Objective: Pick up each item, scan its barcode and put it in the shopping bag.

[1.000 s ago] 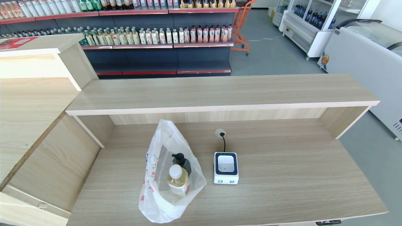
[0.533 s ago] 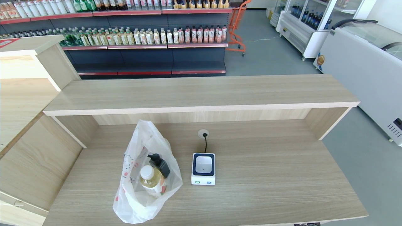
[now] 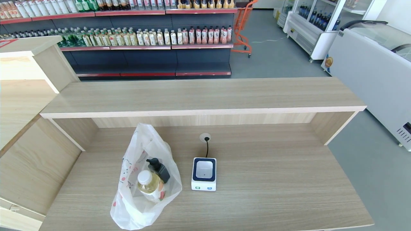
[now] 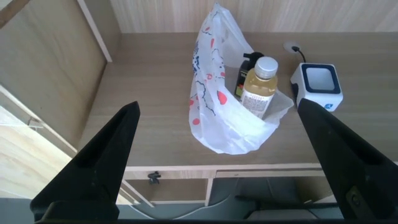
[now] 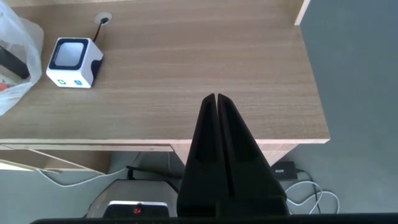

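Head view: a white plastic shopping bag (image 3: 128,205) with red spots stands open on the wooden desk (image 3: 273,192), toward its left side. Inside the bag a bottle of yellow drink (image 3: 149,187) with a white cap stands upright, and a black pump bottle (image 3: 159,169) sits just behind it, touching it. Just beside the bag, to its right, is the white barcode scanner (image 3: 204,174), its dark-framed window facing up. Its black cable (image 3: 206,148) runs back to a round port (image 3: 205,137) in the desk.

From the left wrist view, the left claw (image 4: 219,104) hangs above the desk's near edge with its fingers (image 4: 102,165) spread wide and nothing between them. The right claw (image 5: 216,96) is pressed closed and empty, above the bare right part of the desk, well apart from the scanner.
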Available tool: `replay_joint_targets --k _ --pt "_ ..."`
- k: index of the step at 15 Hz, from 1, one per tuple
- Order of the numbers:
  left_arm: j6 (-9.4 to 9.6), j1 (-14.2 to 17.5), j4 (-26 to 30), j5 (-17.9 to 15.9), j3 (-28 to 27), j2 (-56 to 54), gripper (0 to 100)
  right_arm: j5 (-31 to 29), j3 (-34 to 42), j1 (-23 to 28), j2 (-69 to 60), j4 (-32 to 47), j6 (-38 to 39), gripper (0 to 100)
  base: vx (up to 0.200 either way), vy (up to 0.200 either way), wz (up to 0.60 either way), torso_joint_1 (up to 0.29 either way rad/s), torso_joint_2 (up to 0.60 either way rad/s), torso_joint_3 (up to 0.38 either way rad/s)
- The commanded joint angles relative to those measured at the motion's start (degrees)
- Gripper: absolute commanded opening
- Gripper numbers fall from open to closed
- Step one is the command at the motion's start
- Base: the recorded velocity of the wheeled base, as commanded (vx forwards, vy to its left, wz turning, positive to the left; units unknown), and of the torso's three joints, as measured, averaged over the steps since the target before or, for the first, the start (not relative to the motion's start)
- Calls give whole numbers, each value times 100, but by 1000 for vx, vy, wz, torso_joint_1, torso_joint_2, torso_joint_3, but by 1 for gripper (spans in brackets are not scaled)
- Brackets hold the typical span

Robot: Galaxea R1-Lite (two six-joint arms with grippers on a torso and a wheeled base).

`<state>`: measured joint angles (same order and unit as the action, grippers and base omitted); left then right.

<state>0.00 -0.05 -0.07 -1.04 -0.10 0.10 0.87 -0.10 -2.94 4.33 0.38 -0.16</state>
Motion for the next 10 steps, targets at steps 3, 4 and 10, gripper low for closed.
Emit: replay_joint_targets --k 3,4,10 --pt "-18 5 -1 -2 1 -10 100 1 1 -5 24 6 -2 0 133 0 0 -2 2 5" --pt "-18 5 -1 -2 1 -10 100 1 1 -5 24 -3 -2 0 0 0 0 0 0 0" --pt "-18 5 -1 -2 1 -10 100 1 1 -5 24 -3 -2 0 0 0 0 0 0 0"
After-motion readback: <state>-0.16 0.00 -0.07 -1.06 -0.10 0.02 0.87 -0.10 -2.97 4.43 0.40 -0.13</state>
